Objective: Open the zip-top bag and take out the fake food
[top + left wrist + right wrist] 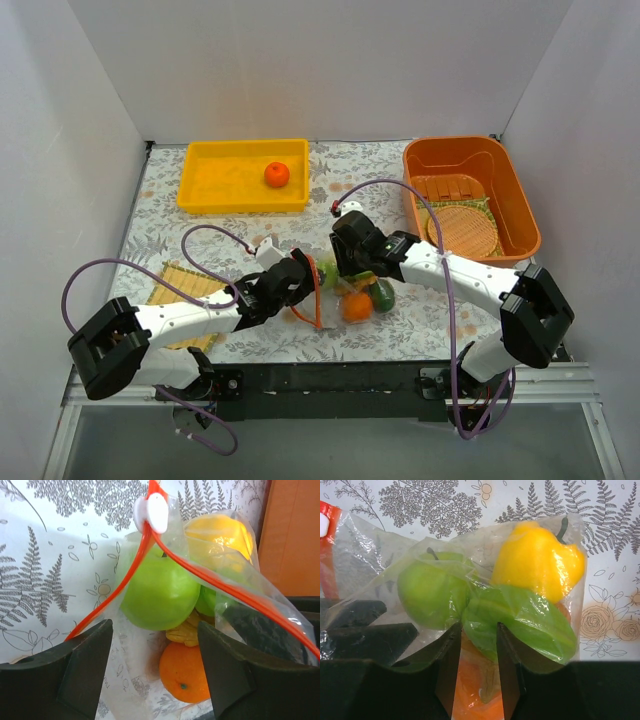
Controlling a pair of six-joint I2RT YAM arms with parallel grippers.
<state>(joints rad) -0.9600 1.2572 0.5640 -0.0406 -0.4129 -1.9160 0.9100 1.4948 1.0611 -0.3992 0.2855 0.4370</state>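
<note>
My table (150,220): covered edge to edge in white cloth, grey fern-and-flower print. Far left I have yellow tray (220,185). Far right, orange bin (515,195), well apart from tray. Near left, on my side: straw mat (185,272), flat, partly hidden. Centre: zip-top bag (350,290), fake food (357,307) inside, resting on cloth, orange-red zip strip on its left side.

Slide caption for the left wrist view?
Open left hand facing the zip-top bag, mouth parted: green apple, yellow pepper, orange inside.
</note>
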